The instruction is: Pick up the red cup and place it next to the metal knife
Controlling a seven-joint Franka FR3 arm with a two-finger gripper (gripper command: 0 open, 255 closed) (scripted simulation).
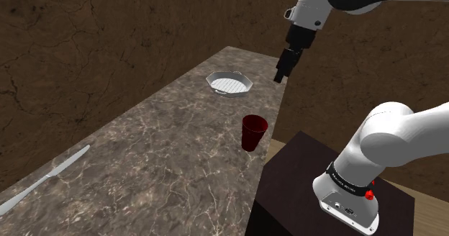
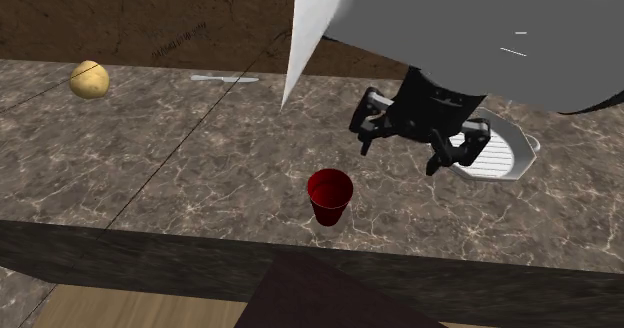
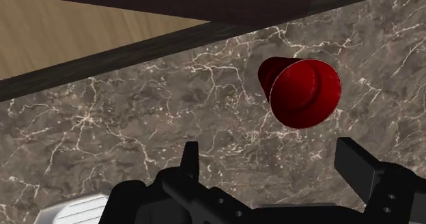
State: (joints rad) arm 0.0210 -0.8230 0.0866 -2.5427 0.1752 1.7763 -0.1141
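Observation:
A dark red cup (image 1: 253, 132) stands upright and empty on the marble counter (image 1: 144, 155), near the edge beside the stand. A grey metal knife (image 1: 43, 178) lies flat far off at the shoulder view's lower left. My black gripper (image 1: 279, 75) hangs in the air above the counter, higher than the cup and apart from it. In the wrist view the cup (image 3: 304, 91) lies ahead of the gripper (image 3: 273, 162), whose fingers stand wide apart with nothing between them. The second exterior view shows the cup (image 2: 329, 196), the knife (image 2: 223, 78) and the open gripper (image 2: 402, 148).
A grey octagonal ribbed pan (image 1: 230, 83) sits on the counter beyond the cup, close under the gripper. A yellowish ball (image 2: 89, 80) rests near the knife. The dark stand (image 1: 302, 177) adjoins the counter's edge by the cup. Brown walls close in behind.

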